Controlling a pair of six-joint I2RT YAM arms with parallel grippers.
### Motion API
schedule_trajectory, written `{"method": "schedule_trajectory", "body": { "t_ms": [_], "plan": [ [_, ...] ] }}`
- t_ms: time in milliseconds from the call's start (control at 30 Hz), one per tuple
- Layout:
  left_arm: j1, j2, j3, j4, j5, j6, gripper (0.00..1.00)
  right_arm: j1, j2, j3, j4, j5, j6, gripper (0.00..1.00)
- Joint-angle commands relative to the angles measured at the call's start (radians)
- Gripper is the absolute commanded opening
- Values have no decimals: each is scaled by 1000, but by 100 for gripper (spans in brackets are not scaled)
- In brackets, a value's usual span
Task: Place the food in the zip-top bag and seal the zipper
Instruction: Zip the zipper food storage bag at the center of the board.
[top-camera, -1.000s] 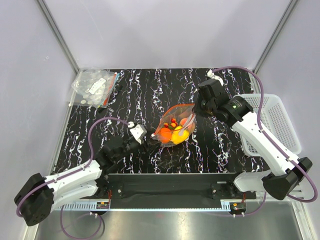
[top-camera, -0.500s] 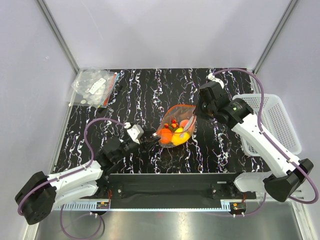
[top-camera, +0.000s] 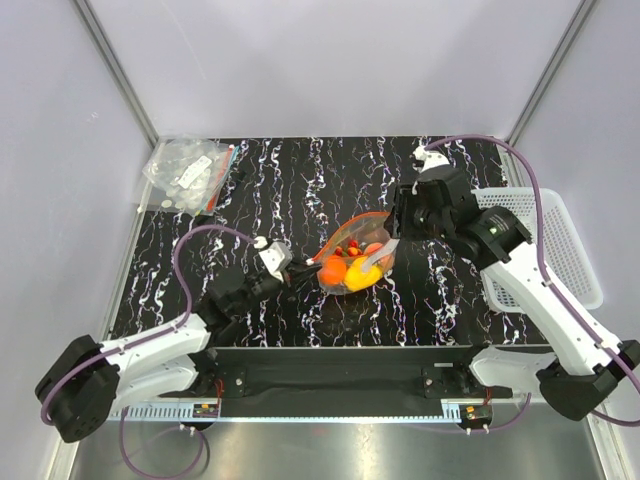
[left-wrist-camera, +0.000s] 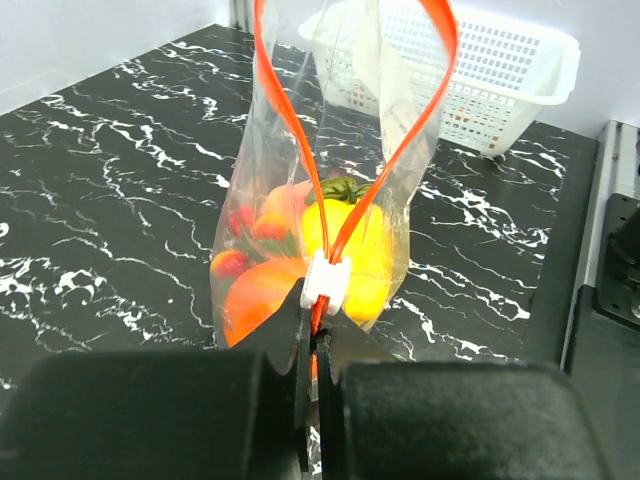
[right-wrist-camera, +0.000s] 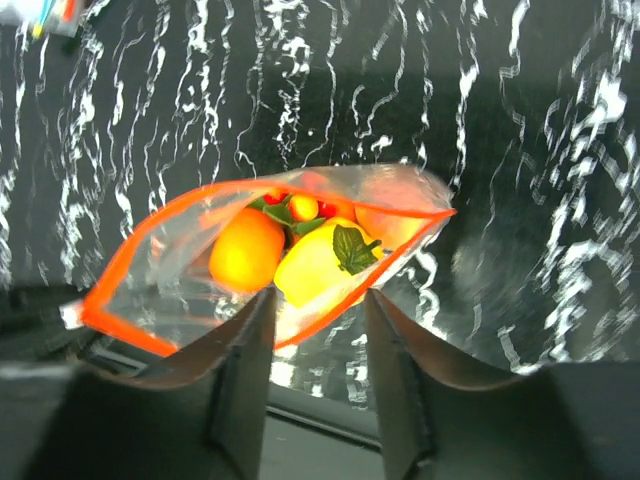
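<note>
A clear plastic zip-top bag (top-camera: 355, 255) is sitting near the middle of the black white-veined table (top-camera: 300, 180) in the top view, between the two arms. Its mouth is standing open. Small round toy fruits (right-wrist-camera: 247, 250) are lying inside it: orange ones, a yellow one with a green leaf, and some small red pieces.

The left gripper (left-wrist-camera: 315, 340) is reaching in from the lower left of the top view. Its jaws are pressed together and are clamping the near end of the red-orange zipper strip (left-wrist-camera: 290, 130), just below the small white tip (left-wrist-camera: 327, 283). In the left wrist view the two sides of the strip are rising from this point and spreading apart toward the top of the frame.

The right gripper (right-wrist-camera: 318, 300) is hanging over the right end of the bag. Its jaws are standing apart, and the lower edge of the bag mouth is lying in the gap between them. I cannot tell if they are touching it.

A white plastic lattice basket (left-wrist-camera: 500, 60) is sitting at the right edge of the table. Another clear pouch with small pale items (top-camera: 188, 172) is lying in the upper left corner of the table, well apart from the arms.
</note>
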Motion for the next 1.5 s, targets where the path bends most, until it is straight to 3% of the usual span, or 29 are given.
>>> {"method": "schedule_trajectory", "body": {
  "t_ms": [0, 67, 133, 167, 267, 400, 600, 800, 933, 1000, 1100, 1467],
  "plan": [
    [37, 22, 60, 39, 101, -16, 0, -5, -46, 49, 53, -84, -219, 50],
    [52, 17, 39, 96, 135, -14, 0, -5, -65, 54, 70, -157, -289, 55],
    [75, 9, 25, 101, 159, -17, 0, -5, -92, 23, 115, -295, -366, 55],
    [87, 3, 28, 92, 195, -20, 0, -4, -100, 5, 190, -452, -447, 53],
    [150, 12, 51, 58, 302, -47, 0, -4, -112, -63, 344, -710, -576, 54],
    [213, 42, 86, 59, 439, -67, 0, 2, -71, -75, 423, -843, -701, 53],
    [221, 60, 105, 78, 468, -36, 0, 74, 49, -32, 409, -828, -837, 49],
    [230, 83, 151, 45, 523, -14, 0, 134, 159, 26, 337, -807, -1051, 54],
    [232, 85, 146, 46, 525, -16, 0, 168, 184, -3, 363, -810, -1167, 46],
    [236, 82, 148, 39, 522, -10, 0, 179, 178, -38, 399, -805, -1181, 41],
    [238, 85, 149, 35, 525, -7, 0, 197, 181, -46, 435, -799, -1193, 41],
    [244, 92, 149, 41, 522, -22, 0, 266, 273, 6, 340, -721, -1252, 38]
  ]
}}
